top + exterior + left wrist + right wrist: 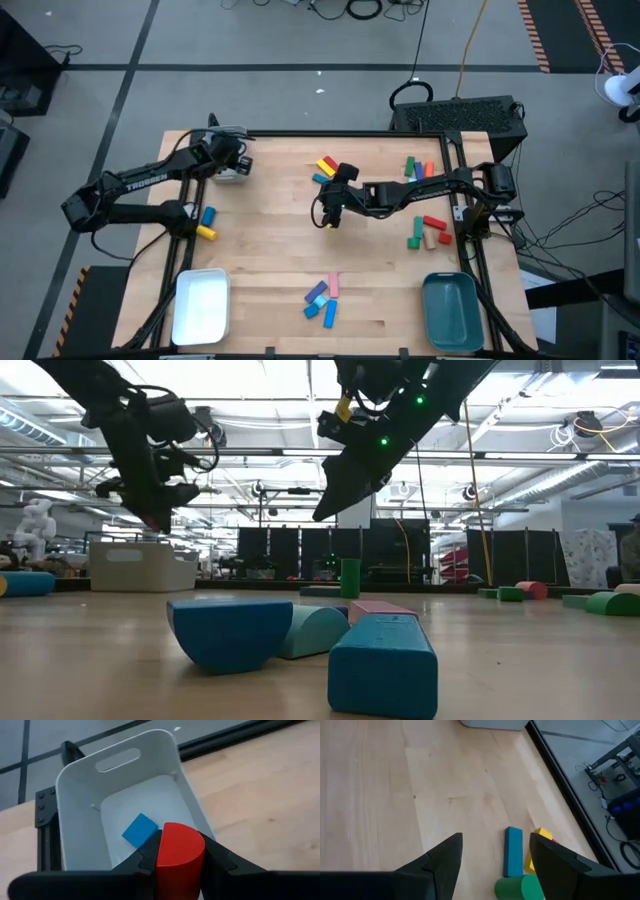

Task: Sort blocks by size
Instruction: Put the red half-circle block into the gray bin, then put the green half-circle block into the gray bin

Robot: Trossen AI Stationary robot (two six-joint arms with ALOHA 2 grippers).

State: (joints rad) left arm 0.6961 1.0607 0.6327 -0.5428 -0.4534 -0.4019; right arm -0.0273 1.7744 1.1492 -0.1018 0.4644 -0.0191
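Note:
A red block with a rounded end [180, 852] hangs over the grey tray [80, 815] at the table's far left, with my left gripper [180, 845] shut on it. One blue block [140, 830] lies on the tray's floor. In the high view that gripper [232, 165] is at the tray [230, 172]. My right gripper [492, 860] stands open over the table's middle [330, 215], touching nothing. A green cylinder [520, 887] stands upright on the wood below it [350, 577]. Beyond it lie a blue bar [513, 851] and a yellow block [540, 836]. My left gripper pinches the red block between its two fingers, one on each of two opposite sides [162, 857]. The fingers slant downward from the table's left. The block is lifted clear, above the tray's inside, its rounded end pointing away from the wrist.
A white tray [200, 305] stands at the near left and a teal tray [450, 310] at the near right. Block groups lie at the near middle [322, 295], far middle [325, 165], far right [420, 170] and right [430, 230].

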